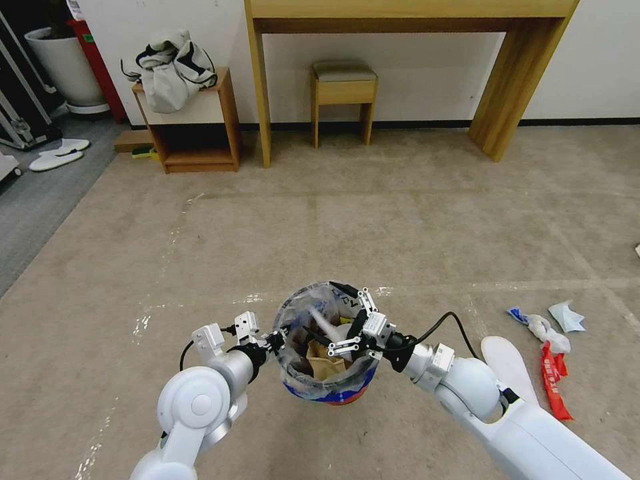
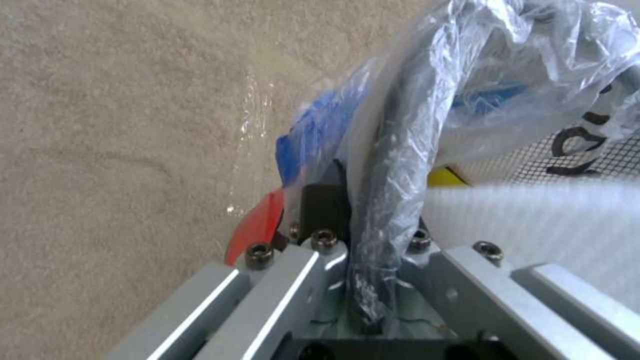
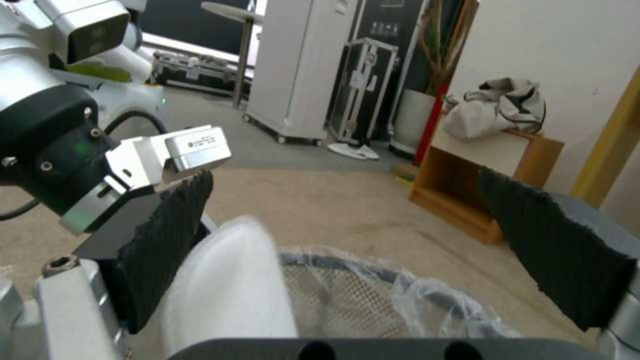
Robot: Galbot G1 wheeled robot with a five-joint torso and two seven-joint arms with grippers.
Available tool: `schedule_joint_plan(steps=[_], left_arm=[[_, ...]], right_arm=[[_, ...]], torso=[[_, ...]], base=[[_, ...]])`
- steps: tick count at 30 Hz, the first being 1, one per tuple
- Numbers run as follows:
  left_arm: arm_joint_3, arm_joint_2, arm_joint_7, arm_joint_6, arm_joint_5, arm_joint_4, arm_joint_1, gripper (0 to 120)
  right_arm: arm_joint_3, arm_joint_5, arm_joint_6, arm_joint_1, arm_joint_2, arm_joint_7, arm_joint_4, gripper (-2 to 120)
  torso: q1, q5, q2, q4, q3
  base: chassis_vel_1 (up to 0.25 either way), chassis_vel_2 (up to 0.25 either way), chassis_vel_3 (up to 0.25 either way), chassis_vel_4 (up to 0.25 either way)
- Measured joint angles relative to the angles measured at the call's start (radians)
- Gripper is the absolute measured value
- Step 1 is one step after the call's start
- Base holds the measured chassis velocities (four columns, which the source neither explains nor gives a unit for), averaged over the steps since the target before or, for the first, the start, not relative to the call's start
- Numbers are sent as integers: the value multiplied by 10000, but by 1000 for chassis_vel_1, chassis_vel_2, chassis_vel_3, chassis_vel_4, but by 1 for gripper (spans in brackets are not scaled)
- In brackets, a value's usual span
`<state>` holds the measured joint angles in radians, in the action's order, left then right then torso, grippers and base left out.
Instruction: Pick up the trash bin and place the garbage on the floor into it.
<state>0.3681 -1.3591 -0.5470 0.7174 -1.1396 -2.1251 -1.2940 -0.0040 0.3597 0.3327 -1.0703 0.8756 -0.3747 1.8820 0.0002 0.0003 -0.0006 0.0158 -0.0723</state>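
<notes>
The trash bin (image 1: 325,347) is held by the left gripper (image 1: 267,339), clamped on its bagged rim (image 2: 387,200) — a steady mouth for drops. Above it, the right gripper (image 1: 353,327) is spread wide, a white slipper (image 3: 227,285) falling in. Farther right, another slipper (image 1: 508,363), a red wrapper (image 1: 552,380) and crumpled papers (image 1: 550,323) are left on the floor.

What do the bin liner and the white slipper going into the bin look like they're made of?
The trash bin liner looks like thin clear plastic film: glossy, crinkled, with black print. The white slipper, between the open right gripper pads, looks like soft matte fabric or foam, though blur leaves that open. The left gripper clamps the rim.
</notes>
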Motion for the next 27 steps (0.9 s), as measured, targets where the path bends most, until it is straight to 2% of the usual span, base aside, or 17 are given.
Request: schedule_joint_plan(steps=[12, 20, 22, 27], left_arm=[[34, -212, 1, -8, 127, 77, 9, 1], [74, -211, 8, -13, 200, 101, -57, 1], [96, -203, 18, -22, 232, 105, -65, 1], [157, -65, 229, -109, 629, 135, -124, 1]], right_arm=[[172, 209, -22, -195, -217, 18, 452, 100], [570, 864, -242, -258, -609, 519, 1266, 100], [767, 1131, -331, -291, -738, 760, 1516, 100], [2429, 1831, -569, -923, -1172, 1157, 1979, 100]], torso=[[0, 0, 0, 0, 0], [0, 0, 0, 0, 0], [0, 1, 0, -1, 0], [0, 0, 0, 0, 0]], base=[[0, 0, 0, 0], [0, 0, 0, 0], [0, 0, 0, 0], [0, 0, 0, 0]])
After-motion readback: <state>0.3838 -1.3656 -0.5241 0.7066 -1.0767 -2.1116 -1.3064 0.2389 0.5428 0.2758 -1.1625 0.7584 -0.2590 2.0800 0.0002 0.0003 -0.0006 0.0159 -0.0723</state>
